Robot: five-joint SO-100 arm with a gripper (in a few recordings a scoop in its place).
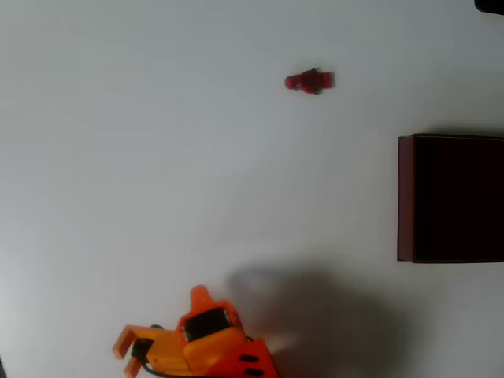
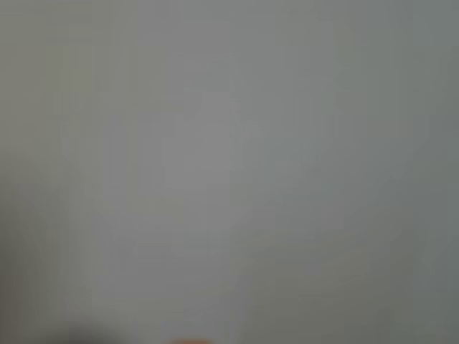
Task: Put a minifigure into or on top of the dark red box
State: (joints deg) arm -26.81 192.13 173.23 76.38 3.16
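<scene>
The minifigure (image 1: 309, 81), tiny and all red, lies on its side on the white table in the upper middle of the overhead view. The dark red box (image 1: 405, 197) stands at the right edge, with maroon walls and a near-black inside, cut off by the frame. My orange gripper (image 1: 161, 320) is at the bottom edge, far below and left of the figure and well left of the box. Its two fingers are spread apart with nothing between them. The wrist view is a blurred grey surface with a sliver of orange at its bottom edge.
The gripper's shadow (image 1: 323, 315) falls on the white table (image 1: 157, 157) to its right. A small dark object (image 1: 490, 5) sits at the top right corner.
</scene>
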